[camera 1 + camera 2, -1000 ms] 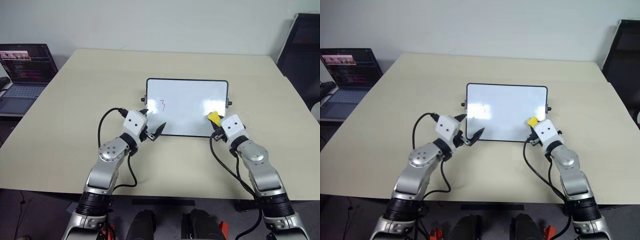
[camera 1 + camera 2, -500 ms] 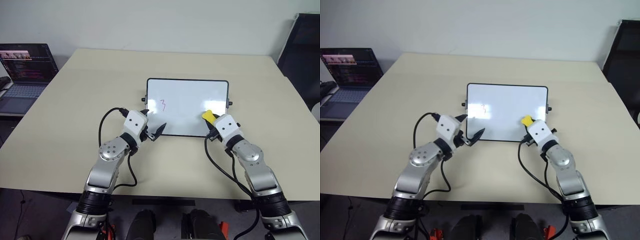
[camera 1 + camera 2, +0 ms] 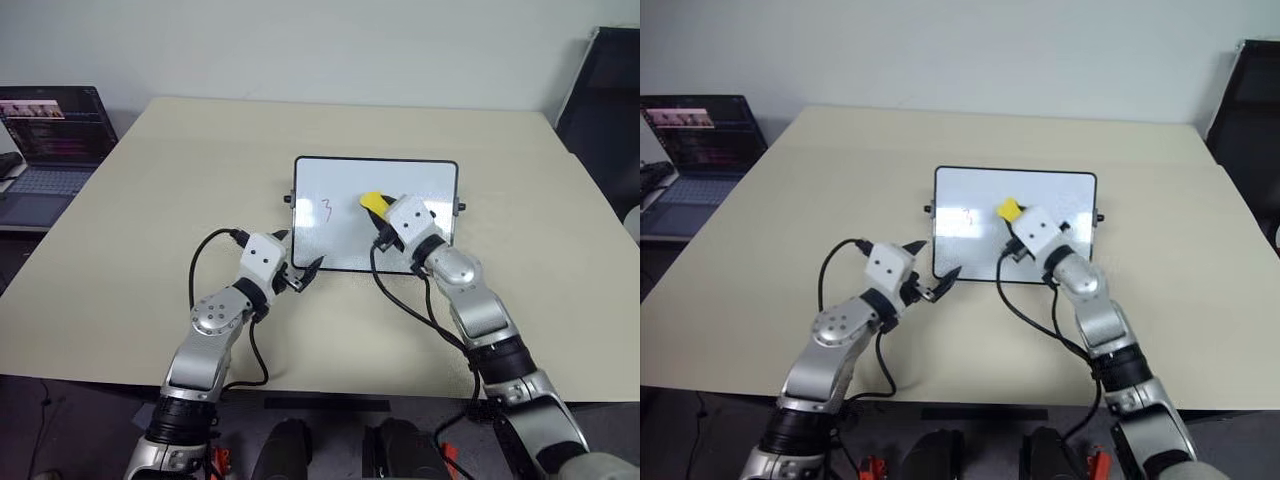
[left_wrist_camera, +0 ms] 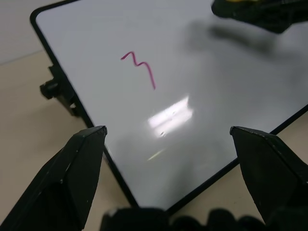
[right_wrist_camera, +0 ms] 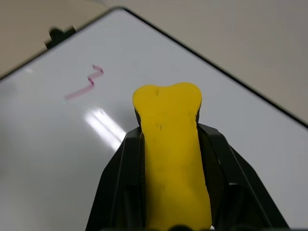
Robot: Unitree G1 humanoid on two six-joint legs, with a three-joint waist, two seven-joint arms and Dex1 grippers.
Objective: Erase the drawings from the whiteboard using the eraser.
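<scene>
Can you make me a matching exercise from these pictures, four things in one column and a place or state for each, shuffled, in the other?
Things:
1. eraser
2. red mark
3. left hand
4. laptop

Places or states:
A. open, at the whiteboard's near left corner
B. off the table's far left side
C. clamped in the right hand, over the board's middle
D. drawn on the board's left part

Pairs: 1-C, 2-D, 3-A, 4-B
</scene>
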